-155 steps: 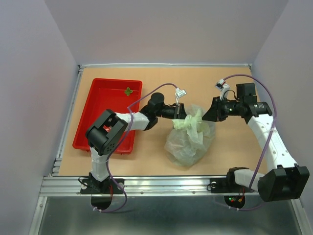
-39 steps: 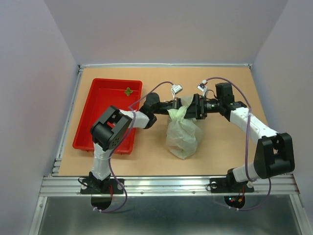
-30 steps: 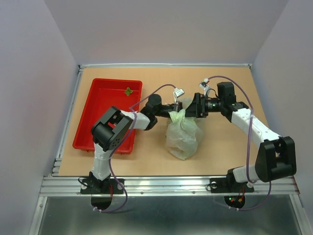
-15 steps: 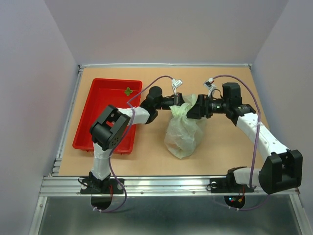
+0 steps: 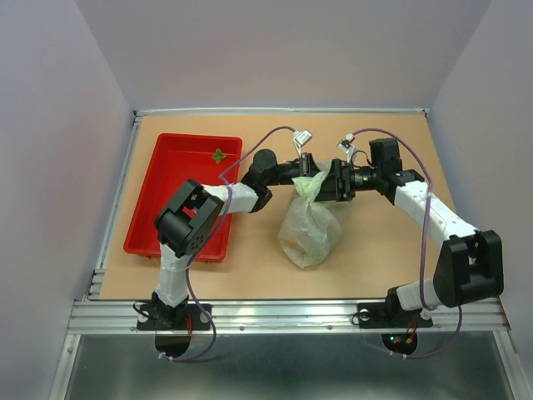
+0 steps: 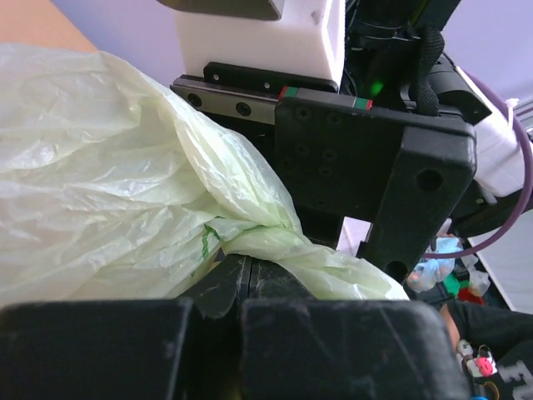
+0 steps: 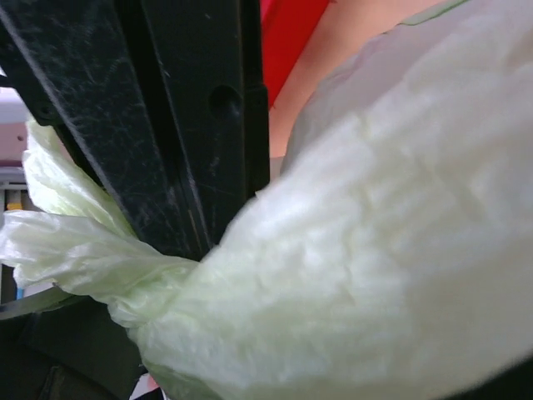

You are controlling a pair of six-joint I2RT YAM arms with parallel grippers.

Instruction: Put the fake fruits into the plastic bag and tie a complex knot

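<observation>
The pale-green plastic bag stands mid-table with its top gathered and pulled up. My left gripper is shut on a twisted handle strip at the bag's top; in the left wrist view the strip runs out of the closed jaws. My right gripper is open and pressed against the bag's top from the right. The bag fills the right wrist view, with the left gripper's black fingers just behind it. The fake fruits in the bag are hidden, and I cannot tell whether a knot is there.
A red tray lies at the left with one small green piece at its far end. A raised rail borders the table, with walls behind and at both sides. The right arm's elbow hangs over the near right.
The left gripper has drawn the bag's top up and back, stretching the bag taller. The right gripper backed off to the right, then returned to the bag's top.
</observation>
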